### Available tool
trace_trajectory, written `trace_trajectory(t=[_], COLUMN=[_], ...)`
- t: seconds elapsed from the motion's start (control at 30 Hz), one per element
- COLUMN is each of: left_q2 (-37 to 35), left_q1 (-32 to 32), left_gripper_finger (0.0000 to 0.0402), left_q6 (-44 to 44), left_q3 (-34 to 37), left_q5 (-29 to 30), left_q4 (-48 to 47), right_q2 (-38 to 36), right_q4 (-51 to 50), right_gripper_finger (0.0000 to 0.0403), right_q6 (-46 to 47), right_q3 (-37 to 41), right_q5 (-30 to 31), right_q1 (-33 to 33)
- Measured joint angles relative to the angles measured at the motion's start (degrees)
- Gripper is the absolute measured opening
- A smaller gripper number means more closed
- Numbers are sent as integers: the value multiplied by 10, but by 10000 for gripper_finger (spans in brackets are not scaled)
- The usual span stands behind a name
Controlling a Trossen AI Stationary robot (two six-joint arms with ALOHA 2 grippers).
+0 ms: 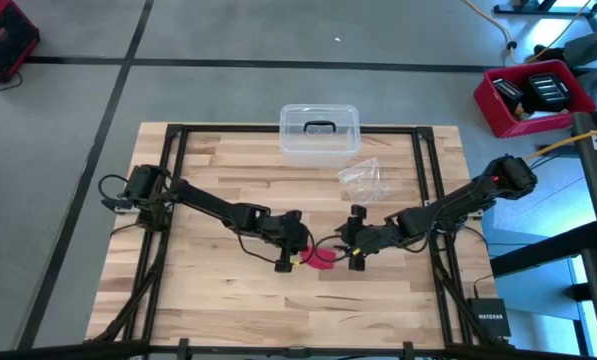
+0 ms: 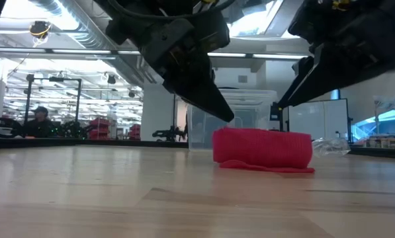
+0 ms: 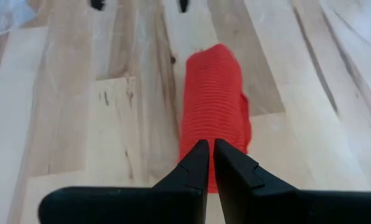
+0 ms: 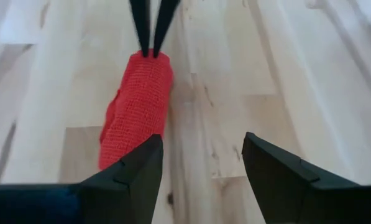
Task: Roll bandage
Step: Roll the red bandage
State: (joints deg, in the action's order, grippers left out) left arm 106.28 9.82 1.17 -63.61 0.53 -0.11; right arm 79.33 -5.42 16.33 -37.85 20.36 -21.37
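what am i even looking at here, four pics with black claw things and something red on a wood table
It is one moment seen by four cameras. The overhead picture shows a wooden table with two dark robot arms reaching to its middle. One camera sits at table height; the other two ride on the arms' wrists, looking past their own fingers.

The red thing is a bandage, rolled into a short cylinder with a loose tail beside it. It lies on the table.

The left gripper is shut, its tips at one end of the roll; whether it pinches fabric is unclear. The right gripper is open at the other end, holding nothing.

Farther back lie a clear plastic box and a crinkled clear wrapper.
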Motion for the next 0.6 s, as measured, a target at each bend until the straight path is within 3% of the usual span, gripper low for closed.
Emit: trace_trajectory(t=[0.33,0.43,0.6], left_q2=[0,0,0], left_q1=[13,22,32], left_gripper_finger=[17,17,17], left_q6=[5,10,12], left_q3=[4,4,4], left_q5=[2,29,88], left_q4=[-19,-62,-99], right_q2=[3,19,66], right_q4=[9,-2,-19], right_gripper_finger=[221,221,221], right_q6=[34,31,27], right_q3=[0,0,0], right_q5=[-86,-72,17], right_q1=[-13,-37,-65])
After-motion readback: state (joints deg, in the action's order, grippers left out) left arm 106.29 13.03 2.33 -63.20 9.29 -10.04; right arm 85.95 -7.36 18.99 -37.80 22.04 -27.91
